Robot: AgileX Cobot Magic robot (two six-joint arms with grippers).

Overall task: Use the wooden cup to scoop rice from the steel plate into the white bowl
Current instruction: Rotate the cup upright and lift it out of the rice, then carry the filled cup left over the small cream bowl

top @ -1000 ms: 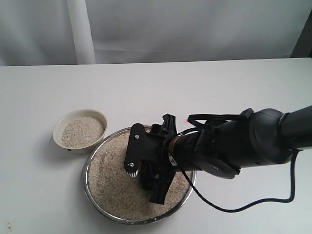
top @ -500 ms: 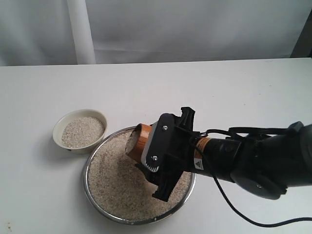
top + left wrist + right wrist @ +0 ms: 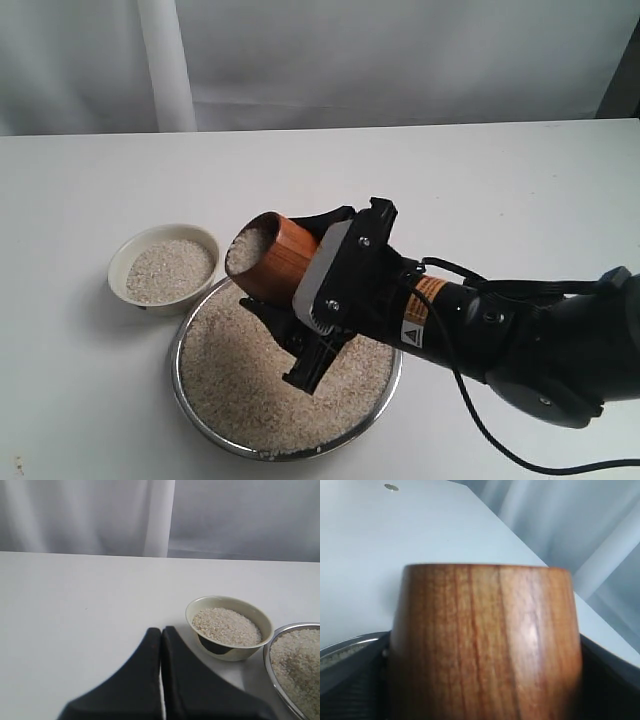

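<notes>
My right gripper (image 3: 290,290) is shut on the wooden cup (image 3: 270,258), held tilted above the far left rim of the steel plate (image 3: 190,405), its mouth turned toward the white bowl (image 3: 163,266). Rice (image 3: 245,250) shows inside the cup's mouth. More rice (image 3: 240,385) fills the plate, and the bowl holds a heap of it too. In the right wrist view the cup's wooden side (image 3: 485,640) fills most of the picture. The left gripper (image 3: 161,632) is shut and empty, well above the table, with the bowl (image 3: 229,632) just ahead of it.
White tabletop (image 3: 450,190) stretches all around, with a pale curtain behind. A black cable (image 3: 500,445) trails from the right arm near the table's front right. The plate's rim (image 3: 272,672) lies close beside the bowl.
The right gripper has lifted the cup out of the rice in the plate and carried it up and left toward the bowl, now loaded with rice.
</notes>
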